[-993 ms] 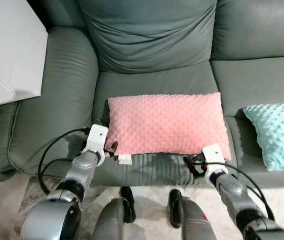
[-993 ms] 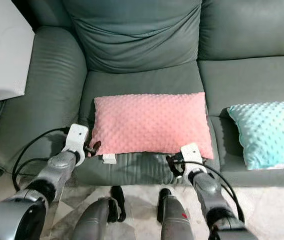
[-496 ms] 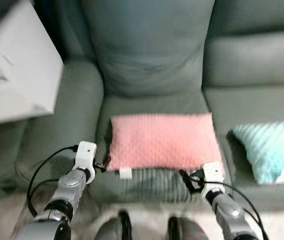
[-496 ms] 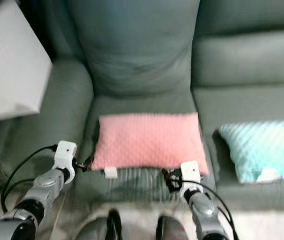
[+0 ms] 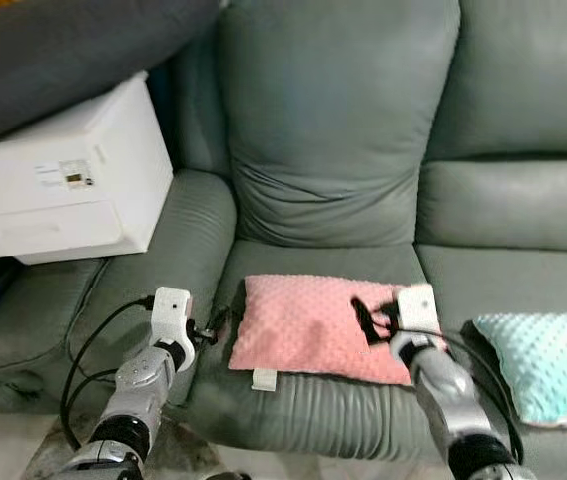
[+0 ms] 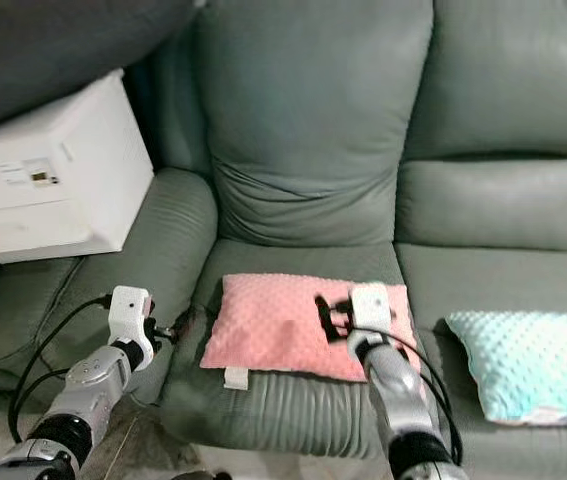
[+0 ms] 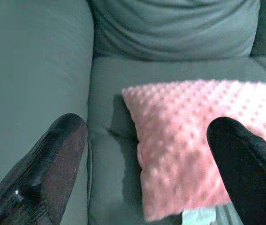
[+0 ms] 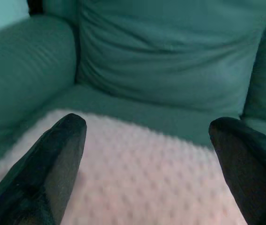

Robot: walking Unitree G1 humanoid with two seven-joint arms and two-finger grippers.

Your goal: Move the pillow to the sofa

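Note:
The pink dotted pillow [image 5: 298, 328] lies flat on the grey-green sofa seat [image 5: 313, 262], its white tag hanging over the front edge. My left gripper [image 5: 211, 326] hovers just off the pillow's left end, open, with the pillow's corner [image 7: 179, 140] ahead between the spread fingers [image 7: 60, 150]. My right gripper [image 5: 367, 318] is over the pillow's right part, open, fingers [image 8: 57, 154] wide apart above the dotted fabric [image 8: 142, 173]. Neither holds anything.
A teal dotted pillow [image 5: 543, 362] lies on the neighbouring seat to the right. A white box [image 5: 63, 185] rests on the sofa's left armrest [image 5: 178, 240]. The big back cushion [image 5: 333, 120] stands behind the pink pillow.
The view has swung upward, showing more of the sofa back. My right gripper has moved from the pillow's front right corner to above its right part. The pillow stays on the seat.

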